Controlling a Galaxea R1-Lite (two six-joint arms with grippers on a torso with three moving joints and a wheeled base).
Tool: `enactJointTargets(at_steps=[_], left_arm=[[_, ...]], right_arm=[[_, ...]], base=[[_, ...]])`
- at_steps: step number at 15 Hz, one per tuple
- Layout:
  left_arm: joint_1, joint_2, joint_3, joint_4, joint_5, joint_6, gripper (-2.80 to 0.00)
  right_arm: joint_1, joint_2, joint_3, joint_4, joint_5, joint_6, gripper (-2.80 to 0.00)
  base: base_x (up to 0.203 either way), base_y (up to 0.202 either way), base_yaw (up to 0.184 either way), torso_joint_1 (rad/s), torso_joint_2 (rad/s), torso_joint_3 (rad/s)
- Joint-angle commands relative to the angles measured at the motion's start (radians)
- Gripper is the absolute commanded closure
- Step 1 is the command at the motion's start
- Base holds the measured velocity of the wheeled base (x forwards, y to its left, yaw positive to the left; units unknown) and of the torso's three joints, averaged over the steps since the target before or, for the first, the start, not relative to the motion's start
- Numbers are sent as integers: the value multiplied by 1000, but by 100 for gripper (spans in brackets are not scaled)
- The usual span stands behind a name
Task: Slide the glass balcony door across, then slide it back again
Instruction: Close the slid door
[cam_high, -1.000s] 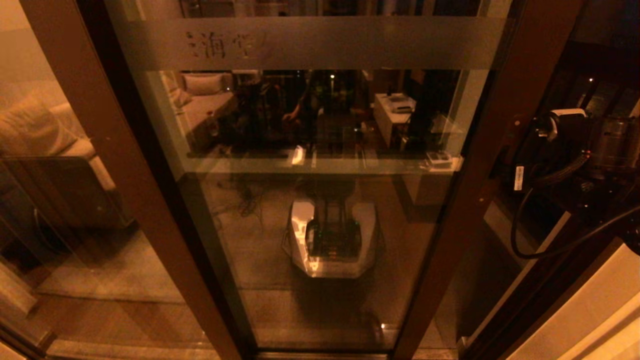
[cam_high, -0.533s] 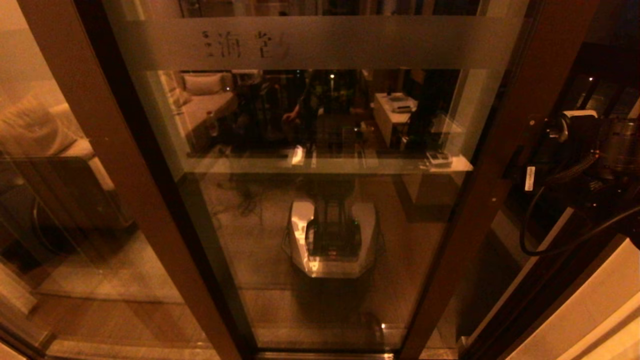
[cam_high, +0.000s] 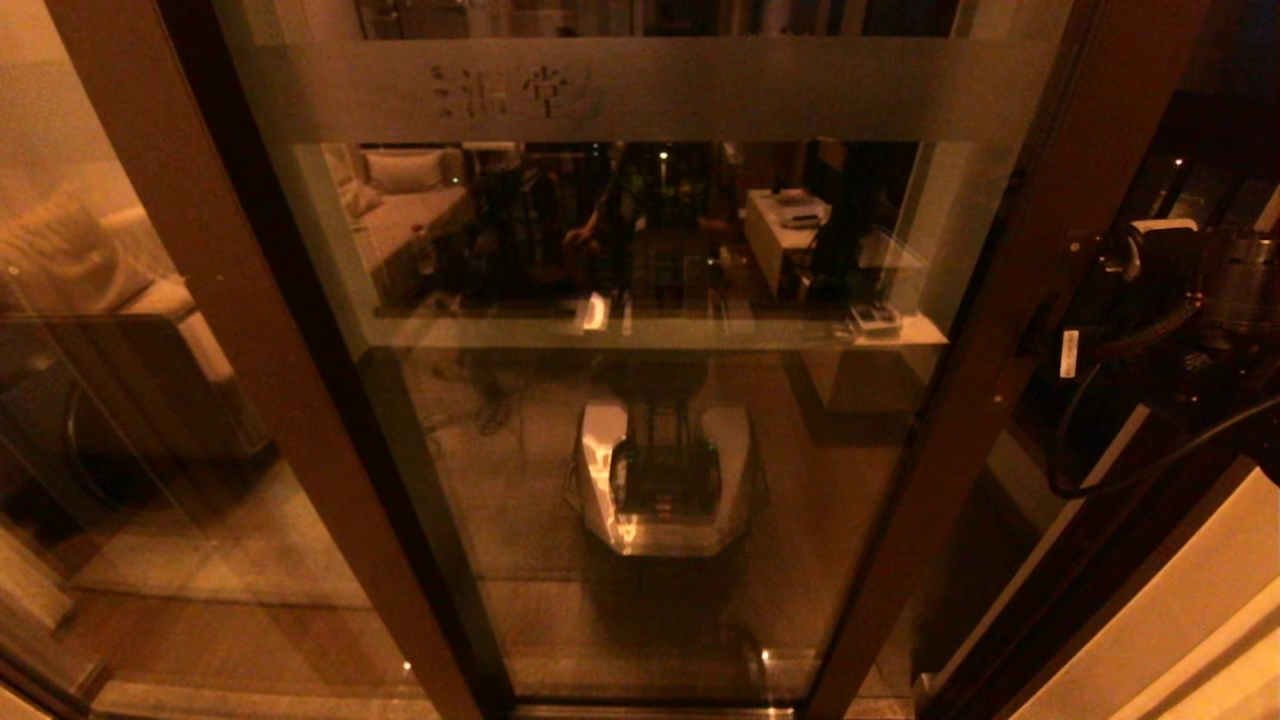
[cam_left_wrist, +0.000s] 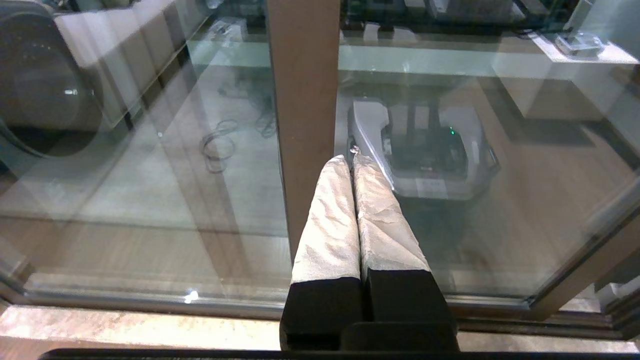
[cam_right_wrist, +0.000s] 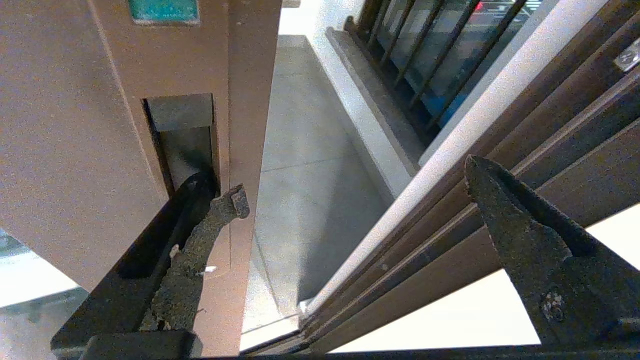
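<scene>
Right wrist view: right gripper (cam_right_wrist: 350, 190) jaws spread wide, one finger (cam_right_wrist: 200, 240) hooked in handle recess (cam_right_wrist: 182, 135) of glass door (cam_high: 640, 400). Gap remains toward outer frame; door partway, slide unfinished. Left gripper (cam_left_wrist: 352, 162) jaws together, idle near glass.

The glass balcony door (cam_high: 640, 420) has slid further right

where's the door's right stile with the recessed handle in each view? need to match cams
Head: the right stile runs diagonally right of centre, beside the right gripper.
Left wrist: only its lower end, at the lower right edge; the brown post ahead of the shut left gripper looks like the other stile.
Right wrist: stile fills the left side, one finger hooked in the recessed handle.
Shared landmark: the glass balcony door and its brown frame.
</scene>
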Motion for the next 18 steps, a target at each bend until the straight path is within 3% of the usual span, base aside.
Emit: enactJointTargets(at_steps=[1, 18], left_arm=[[0, 1, -1, -1, 0, 0, 0], [0, 1, -1, -1, 0, 0, 0]], right_arm=[[-12, 17, -6, -13, -8, -1, -280], [-109, 94, -89, -13, 3, -23, -280]], base=[[0, 0, 0, 0, 0, 0], [0, 0, 0, 0, 0, 0]])
